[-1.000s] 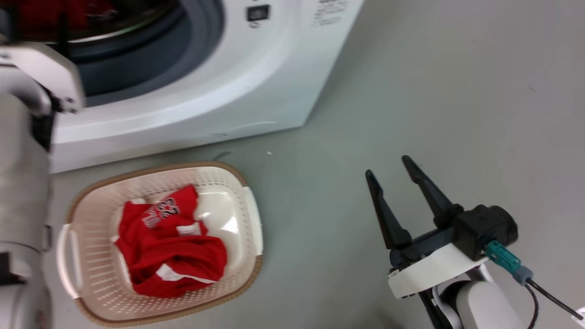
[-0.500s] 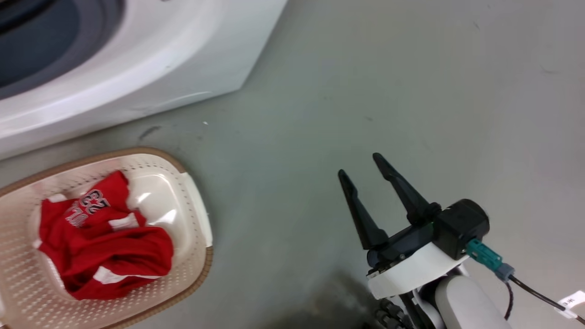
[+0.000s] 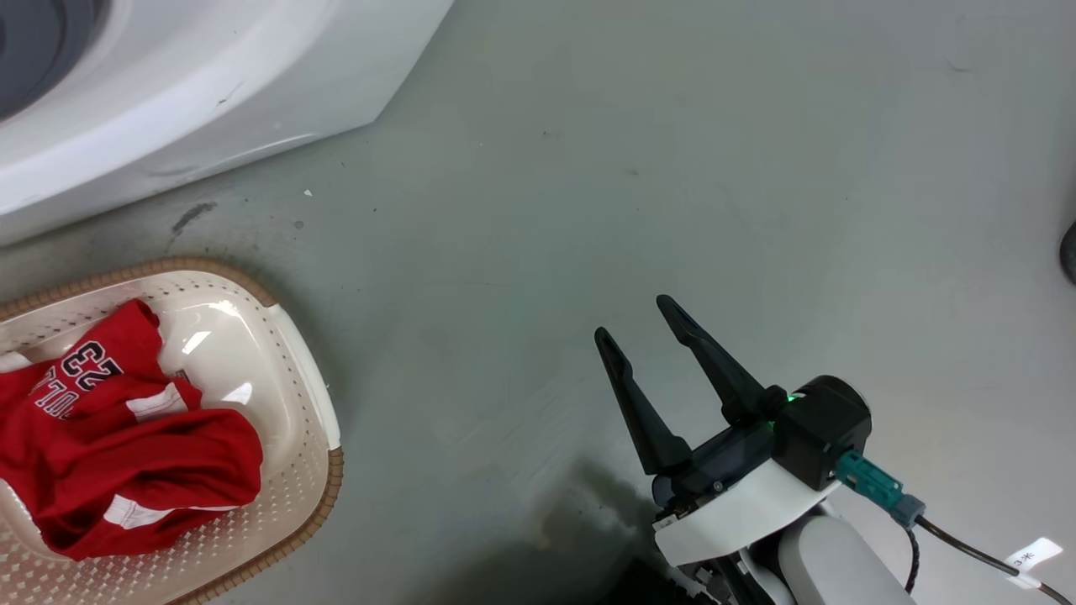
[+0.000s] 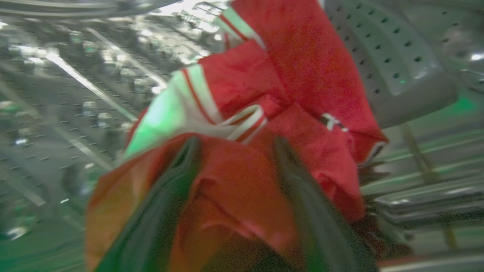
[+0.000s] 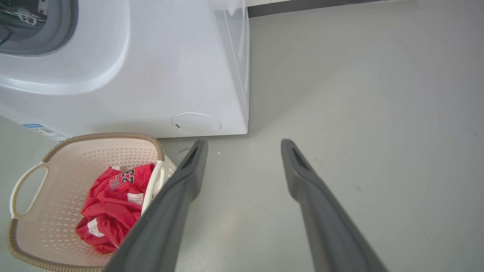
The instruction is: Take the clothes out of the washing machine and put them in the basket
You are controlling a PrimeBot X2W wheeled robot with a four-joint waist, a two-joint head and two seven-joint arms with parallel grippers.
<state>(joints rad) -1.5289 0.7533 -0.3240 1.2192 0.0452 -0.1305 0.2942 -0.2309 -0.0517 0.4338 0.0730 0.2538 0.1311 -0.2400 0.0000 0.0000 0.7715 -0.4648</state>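
Left gripper (image 4: 236,142): dark fingers spread apart inside the perforated steel drum (image 4: 75,94) of the large white front-loading washing machine (image 5: 170,56), with a bunched bright red, white-striped garment (image 4: 302,75) between them. Right gripper (image 3: 632,319): fingers apart over the grey floor (image 3: 756,168). A red numbered jersey (image 3: 126,437) lies in the cream perforated plastic basket (image 3: 296,378) beside the machine.
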